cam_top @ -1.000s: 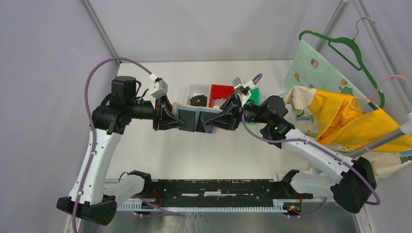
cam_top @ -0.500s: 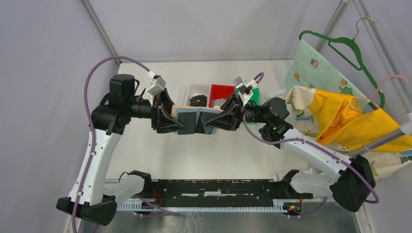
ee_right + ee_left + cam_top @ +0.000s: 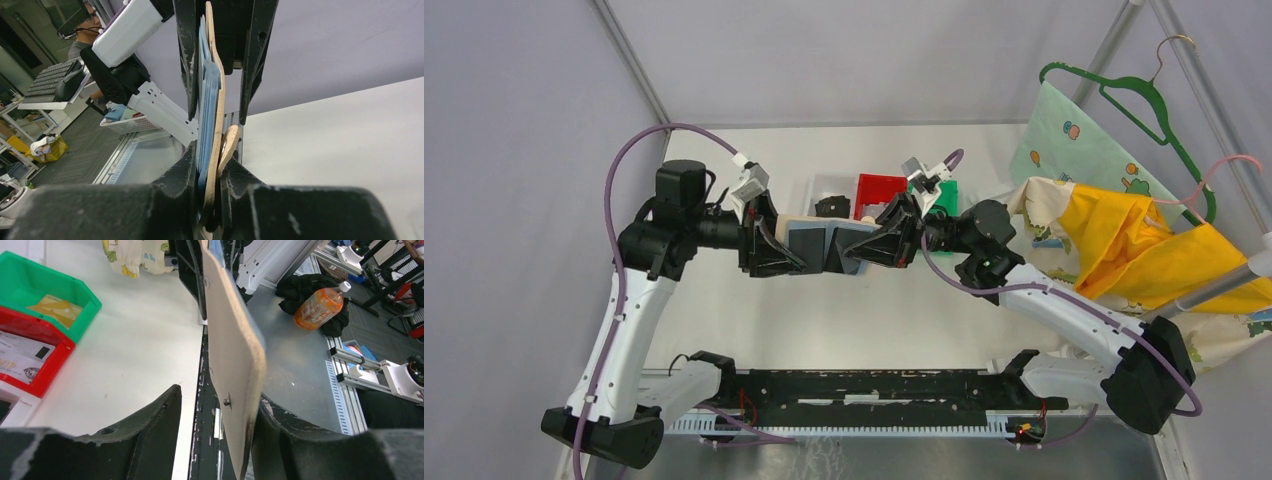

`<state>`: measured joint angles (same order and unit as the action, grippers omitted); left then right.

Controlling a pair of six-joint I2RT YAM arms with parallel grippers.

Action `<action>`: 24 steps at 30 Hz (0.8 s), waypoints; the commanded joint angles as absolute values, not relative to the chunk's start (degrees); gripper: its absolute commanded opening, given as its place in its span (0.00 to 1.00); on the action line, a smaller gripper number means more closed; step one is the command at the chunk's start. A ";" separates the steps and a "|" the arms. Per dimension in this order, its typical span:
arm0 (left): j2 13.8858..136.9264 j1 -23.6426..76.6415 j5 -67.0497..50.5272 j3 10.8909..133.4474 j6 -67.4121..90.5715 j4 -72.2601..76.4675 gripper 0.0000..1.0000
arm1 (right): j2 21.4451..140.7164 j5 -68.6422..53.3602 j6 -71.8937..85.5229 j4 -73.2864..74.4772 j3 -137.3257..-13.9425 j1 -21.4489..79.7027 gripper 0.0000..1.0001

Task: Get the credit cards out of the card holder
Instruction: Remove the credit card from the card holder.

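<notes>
The tan card holder (image 3: 824, 246) hangs open in the air between both arms, its blue-grey inner panels facing up. My right gripper (image 3: 871, 245) is shut on its right end; the right wrist view shows the tan leather and blue layers (image 3: 214, 100) pinched between the fingers of my right gripper (image 3: 210, 157). My left gripper (image 3: 786, 250) stands open around the left end. In the left wrist view the tan flap (image 3: 235, 350) leans on the right finger, with a gap to the left finger. Two pale credit cards (image 3: 22, 352) lie in the red bin (image 3: 45, 332). Any cards inside the holder are hidden.
Behind the holder stand a white bin (image 3: 824, 185) with a black lump, the red bin (image 3: 879, 188) and a green bin (image 3: 946, 195). The green bin (image 3: 30, 285) holds a yellowish piece. Cloth and hangers (image 3: 1124, 230) fill the right side.
The left gripper's jaws have spread apart around the holder's left end. The right gripper kept its hold and the holder barely moved.
</notes>
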<state>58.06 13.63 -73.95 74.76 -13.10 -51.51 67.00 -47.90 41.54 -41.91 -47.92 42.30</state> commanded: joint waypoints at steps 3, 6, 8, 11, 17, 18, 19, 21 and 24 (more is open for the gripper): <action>56.86 13.84 -73.55 71.67 -7.45 -45.50 0.55 | 68.41 -46.63 45.21 -50.63 -48.52 42.19 0.00; 56.73 13.98 -71.64 71.55 -5.49 -43.38 0.48 | 68.82 -46.67 45.70 -51.35 -48.20 42.17 0.00; 57.26 13.95 -68.19 72.71 -3.71 -42.86 0.41 | 68.69 -46.68 45.51 -51.34 -47.62 42.18 0.00; 58.53 14.00 -66.58 75.34 -4.78 -44.03 0.37 | 68.31 -47.04 45.06 -50.39 -46.92 42.19 0.00; 59.11 13.97 -65.96 77.37 -6.52 -45.30 0.36 | 66.92 -46.93 44.37 -49.66 -45.62 41.84 0.00; 59.18 13.92 -66.23 77.58 -6.85 -45.77 0.36 | 66.75 -46.93 44.36 -49.66 -45.45 41.79 0.00; 59.27 13.96 -66.95 77.79 -7.41 -46.49 0.36 | 66.56 -46.89 44.43 -49.77 -45.29 41.65 0.00; 59.49 13.97 -69.19 78.32 -9.19 -48.85 0.38 | 66.47 -46.76 44.77 -50.06 -45.11 41.56 0.00; 59.50 13.97 -72.63 77.37 -9.23 -49.26 0.45 | 66.86 -46.65 46.75 -52.44 -45.00 41.48 0.00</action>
<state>59.33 13.76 -67.88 75.92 -7.86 -48.05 68.38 -46.33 44.60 -45.95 -44.73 41.82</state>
